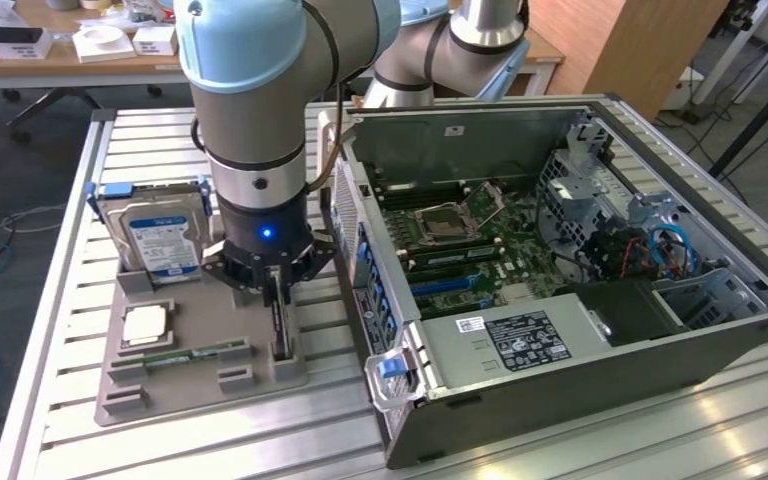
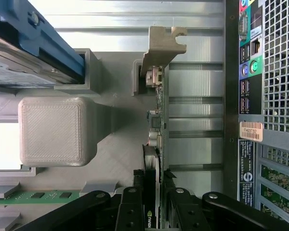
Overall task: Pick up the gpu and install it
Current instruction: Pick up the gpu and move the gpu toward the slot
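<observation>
1. Pincer [image 2: 153, 211] is seen clamped on the gpu [image 2: 156, 120], which is stood on edge in a tray [image 1: 184, 395] slot directly beneath.
2. Beside the pincer, toward the exterior view's left, a hard drive [image 1: 157, 235] is propped.
3. On its other side, an opened computer case [image 1: 598, 390] is placed close.

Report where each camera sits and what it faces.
Exterior view: off the arm, high, looking down at the open computer case and parts tray; arm and gripper show.
Wrist view: rides the arm's end, looking down past the gripper at the gpu standing on edge.
Both show the gripper, gpu, hard drive and computer case.
</observation>
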You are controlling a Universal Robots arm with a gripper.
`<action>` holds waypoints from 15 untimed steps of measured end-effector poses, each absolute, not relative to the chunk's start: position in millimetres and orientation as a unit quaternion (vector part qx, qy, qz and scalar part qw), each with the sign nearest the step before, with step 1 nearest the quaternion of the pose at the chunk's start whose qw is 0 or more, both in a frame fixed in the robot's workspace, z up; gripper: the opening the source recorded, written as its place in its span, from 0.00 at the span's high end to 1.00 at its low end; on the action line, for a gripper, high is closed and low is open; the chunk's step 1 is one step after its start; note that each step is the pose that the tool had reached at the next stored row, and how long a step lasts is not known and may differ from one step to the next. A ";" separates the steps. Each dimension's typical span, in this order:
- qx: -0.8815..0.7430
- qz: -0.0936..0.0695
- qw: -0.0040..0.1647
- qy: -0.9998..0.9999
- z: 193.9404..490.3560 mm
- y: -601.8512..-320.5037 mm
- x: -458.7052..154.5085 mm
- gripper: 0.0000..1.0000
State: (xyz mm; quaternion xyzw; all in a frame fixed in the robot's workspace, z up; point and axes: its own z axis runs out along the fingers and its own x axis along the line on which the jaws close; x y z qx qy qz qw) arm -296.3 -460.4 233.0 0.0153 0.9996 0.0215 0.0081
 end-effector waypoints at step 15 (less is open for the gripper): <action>0.015 0.022 0.008 1.000 233.4 -460.3 -296.2 0.74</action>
